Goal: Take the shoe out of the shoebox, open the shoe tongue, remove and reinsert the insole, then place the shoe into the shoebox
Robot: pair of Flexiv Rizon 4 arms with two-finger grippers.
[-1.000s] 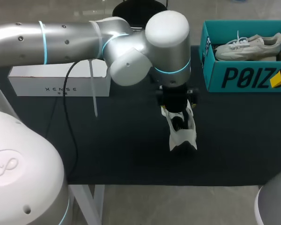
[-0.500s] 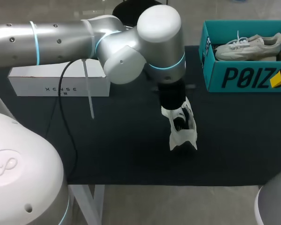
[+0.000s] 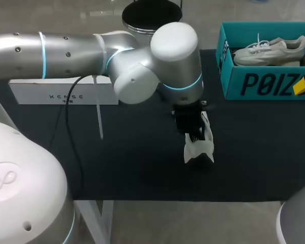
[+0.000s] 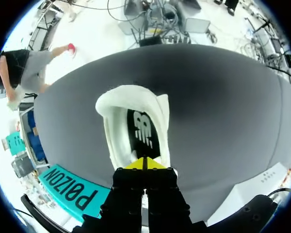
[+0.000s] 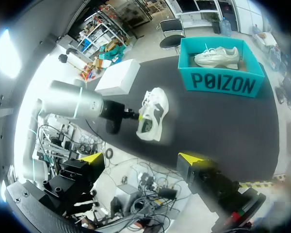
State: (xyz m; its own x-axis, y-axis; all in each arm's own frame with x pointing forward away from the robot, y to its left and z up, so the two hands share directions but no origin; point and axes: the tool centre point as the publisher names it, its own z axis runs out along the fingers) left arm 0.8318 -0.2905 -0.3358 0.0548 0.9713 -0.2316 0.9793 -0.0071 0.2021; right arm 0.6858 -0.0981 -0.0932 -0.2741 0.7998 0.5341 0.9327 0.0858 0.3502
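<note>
The left tool (image 4: 144, 164) has its yellow tips pressed flat together, just a thin seam between them, sitting right at the rim of the white shoe's (image 4: 131, 104) opening, with the dark insole (image 4: 143, 131) showing inside just ahead of the tips. Honestly can't tell if a bit of the shoe is pinched in there or if it's only touching the rim. The shoe itself is out on the dark table (image 3: 132, 168), roughly mid-table and a bit right of centre. One end is hidden under the left arm's (image 3: 66, 48) wrist and the other end pokes toward the near edge, with a fair strip of table between it and that edge. The teal shoebox (image 3: 264, 84) is back in the far right corner, well apart from the shoe, and holds a second shoe (image 3: 269, 51); its right end runs out of the head view. A white box (image 3: 66, 91) sits along the far left, partly under the left arm, also well apart from the shoe. The right tool (image 5: 141, 159) is spread wide, held high by the shoebox's right end, looking across the table at the shoe and shoebox.
</note>
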